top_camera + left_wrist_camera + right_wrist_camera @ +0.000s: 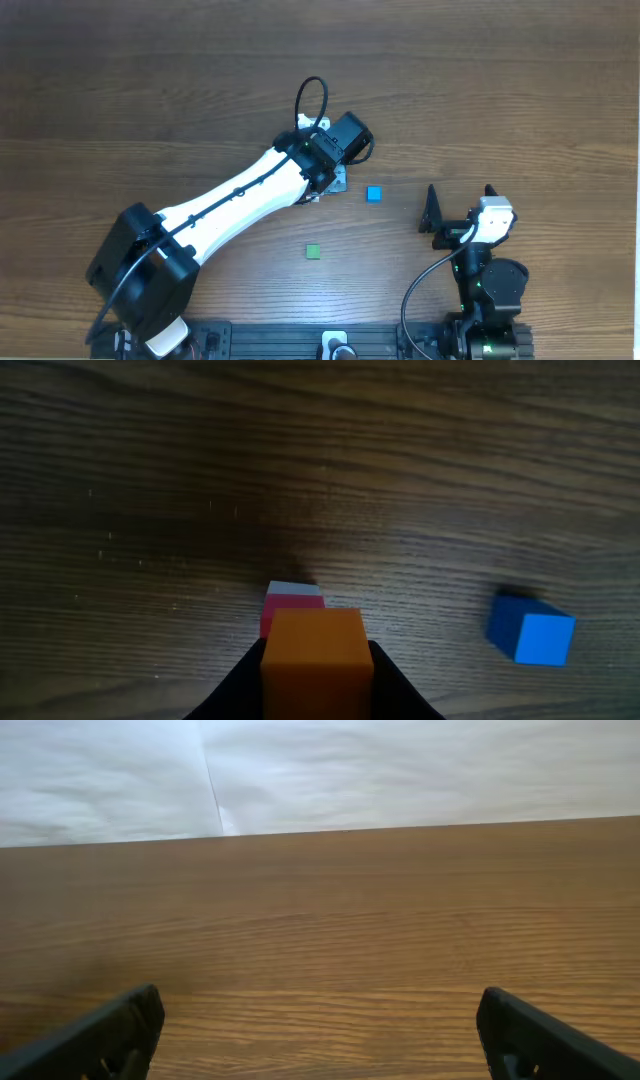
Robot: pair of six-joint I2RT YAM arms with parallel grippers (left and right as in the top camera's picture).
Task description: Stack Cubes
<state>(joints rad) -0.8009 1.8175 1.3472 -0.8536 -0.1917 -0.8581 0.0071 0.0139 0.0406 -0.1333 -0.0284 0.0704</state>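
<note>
Clamping an orange cube (317, 650) in the left end effector (317, 678) close to a red cube (284, 616); holding the right end effector (320, 1035) wide open, empty, over the bench (320, 920)

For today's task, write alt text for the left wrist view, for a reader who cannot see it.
The left gripper clamps a small orange cube between its black fingers, and the cube partly hides a small red cube resting on a white cube on the dark wood-grain table. A small blue cube sits apart from them.
</note>
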